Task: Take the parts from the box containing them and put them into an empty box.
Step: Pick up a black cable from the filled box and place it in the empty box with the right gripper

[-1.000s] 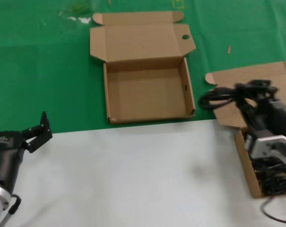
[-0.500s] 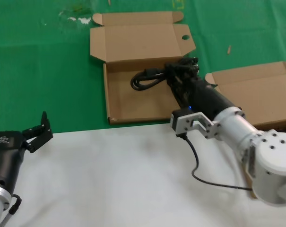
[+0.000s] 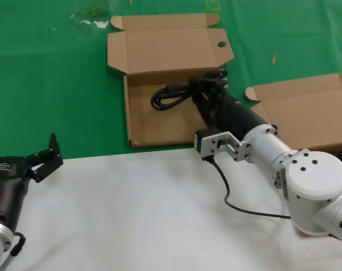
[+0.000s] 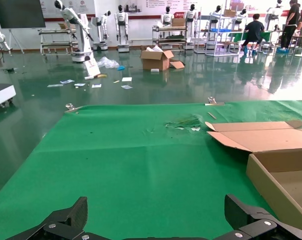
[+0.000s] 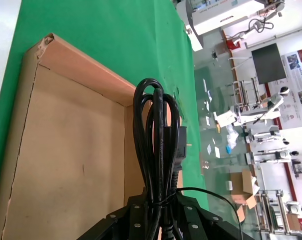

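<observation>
Right gripper (image 3: pixel 207 90) has its jaws clamped on a coiled cord bundle (image 3: pixel 173 96) hanging over the empty box (image 3: pixel 159 121) near its back wall, so a loose loop could snag that wall on release, while the open-jawed left gripper (image 3: pixel 46 155) sits idle.

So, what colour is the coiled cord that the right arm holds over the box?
Black; the cord shows best in the right wrist view.

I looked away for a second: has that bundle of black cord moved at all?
Yes. The right gripper has carried the black cord bundle leftward from the box on the right to above the empty box, with its jaws shut on it.
</observation>
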Motion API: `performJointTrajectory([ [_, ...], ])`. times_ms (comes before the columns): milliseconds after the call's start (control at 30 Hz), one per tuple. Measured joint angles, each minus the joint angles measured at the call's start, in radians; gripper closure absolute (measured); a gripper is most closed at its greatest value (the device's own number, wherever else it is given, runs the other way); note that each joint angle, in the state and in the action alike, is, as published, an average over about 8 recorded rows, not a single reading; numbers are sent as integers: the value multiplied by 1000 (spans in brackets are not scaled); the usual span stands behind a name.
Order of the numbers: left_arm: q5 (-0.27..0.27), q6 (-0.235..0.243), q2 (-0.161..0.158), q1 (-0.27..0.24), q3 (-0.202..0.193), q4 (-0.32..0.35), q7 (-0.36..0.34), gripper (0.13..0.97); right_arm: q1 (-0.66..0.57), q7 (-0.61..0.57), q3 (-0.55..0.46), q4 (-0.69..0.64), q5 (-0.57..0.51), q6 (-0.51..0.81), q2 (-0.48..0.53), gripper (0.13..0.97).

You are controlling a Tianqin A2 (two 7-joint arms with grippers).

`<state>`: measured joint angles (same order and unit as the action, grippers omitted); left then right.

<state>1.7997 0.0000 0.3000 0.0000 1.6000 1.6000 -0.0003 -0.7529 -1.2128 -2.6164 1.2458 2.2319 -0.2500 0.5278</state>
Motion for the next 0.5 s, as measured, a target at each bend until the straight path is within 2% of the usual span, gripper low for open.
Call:
performJointTrajectory([
  [167,0,0,0,0,0,0,0,132,0,0,0,0,0,0,0,863],
  [500,0,0,0,0,0,0,0,132,0,0,0,0,0,0,0,773],
])
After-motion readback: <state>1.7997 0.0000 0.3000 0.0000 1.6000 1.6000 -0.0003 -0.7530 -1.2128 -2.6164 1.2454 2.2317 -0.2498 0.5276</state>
